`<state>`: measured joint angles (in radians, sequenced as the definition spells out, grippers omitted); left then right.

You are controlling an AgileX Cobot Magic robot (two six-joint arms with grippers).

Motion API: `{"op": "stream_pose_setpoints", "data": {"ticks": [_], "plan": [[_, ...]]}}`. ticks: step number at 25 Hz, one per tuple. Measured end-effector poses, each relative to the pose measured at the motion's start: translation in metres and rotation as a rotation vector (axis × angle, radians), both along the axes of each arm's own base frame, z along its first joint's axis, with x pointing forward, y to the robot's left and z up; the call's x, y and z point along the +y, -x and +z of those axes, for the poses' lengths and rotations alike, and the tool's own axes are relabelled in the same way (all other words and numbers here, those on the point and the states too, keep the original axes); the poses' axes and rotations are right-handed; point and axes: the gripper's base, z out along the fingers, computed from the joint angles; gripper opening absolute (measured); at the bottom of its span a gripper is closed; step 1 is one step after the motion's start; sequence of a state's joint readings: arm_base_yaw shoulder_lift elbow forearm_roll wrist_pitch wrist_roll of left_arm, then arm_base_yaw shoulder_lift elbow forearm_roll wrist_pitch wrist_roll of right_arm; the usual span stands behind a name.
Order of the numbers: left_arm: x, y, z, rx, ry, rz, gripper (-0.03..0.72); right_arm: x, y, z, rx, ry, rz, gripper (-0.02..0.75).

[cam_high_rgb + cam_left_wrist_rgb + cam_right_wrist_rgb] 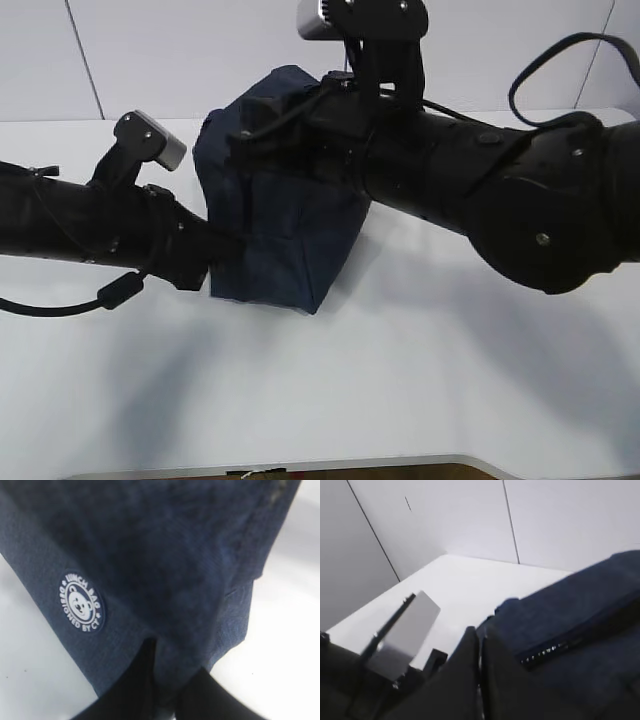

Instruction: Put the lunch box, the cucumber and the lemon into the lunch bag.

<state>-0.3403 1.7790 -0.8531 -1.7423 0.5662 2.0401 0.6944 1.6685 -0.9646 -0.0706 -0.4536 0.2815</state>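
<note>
The dark navy lunch bag (290, 240) stands in the middle of the white table, and its top looks closed along the zip (555, 650). My left gripper (225, 255) is at the bag's lower left side. In the left wrist view the left gripper (172, 660) is shut on a fold of the bag's fabric (165, 555), below a round bear logo patch (81, 601). My right gripper (245, 130) reaches across to the bag's top left edge. Its fingers (480, 630) are pressed together against the fabric (570, 610), and I see nothing between them. The lunch box, the cucumber and the lemon are out of view.
The white table (420, 380) stretches to the front and right of the bag. Its front edge (300, 466) runs along the bottom. A pale panelled wall (180, 50) stands behind. The left arm's silver wrist camera (402, 635) sits close to the right gripper.
</note>
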Motion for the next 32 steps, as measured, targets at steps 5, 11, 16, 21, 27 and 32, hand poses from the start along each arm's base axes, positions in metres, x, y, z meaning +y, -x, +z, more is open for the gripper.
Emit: {"op": "stream_pose_setpoints", "data": {"ticks": [5, 11, 16, 21, 27, 32], "plan": [[0.001, 0.000, -0.001, -0.001, -0.013, 0.005, 0.020, 0.000, 0.000, 0.002, 0.010, 0.010, -0.002, 0.006], [0.002, -0.001, -0.001, -0.002, -0.023, 0.014, 0.020, 0.000, 0.000, 0.000, 0.007, 0.044, 0.002, 0.006], [0.002, -0.001, -0.002, -0.003, -0.027, 0.018, 0.019, -0.003, 0.002, -0.012, 0.102, 0.148, 0.001, 0.006], [0.002, -0.001, -0.002, -0.003, -0.027, 0.020, 0.018, -0.006, 0.005, -0.022, 0.161, 0.260, 0.017, 0.010], [0.002, -0.002, -0.002, -0.002, -0.027, 0.022, 0.018, -0.008, 0.007, -0.029, 0.195, 0.335, 0.028, 0.102], [0.002, -0.002, -0.002, -0.002, -0.027, 0.022, 0.018, -0.008, 0.007, -0.032, 0.200, 0.346, 0.030, 0.228]]}}
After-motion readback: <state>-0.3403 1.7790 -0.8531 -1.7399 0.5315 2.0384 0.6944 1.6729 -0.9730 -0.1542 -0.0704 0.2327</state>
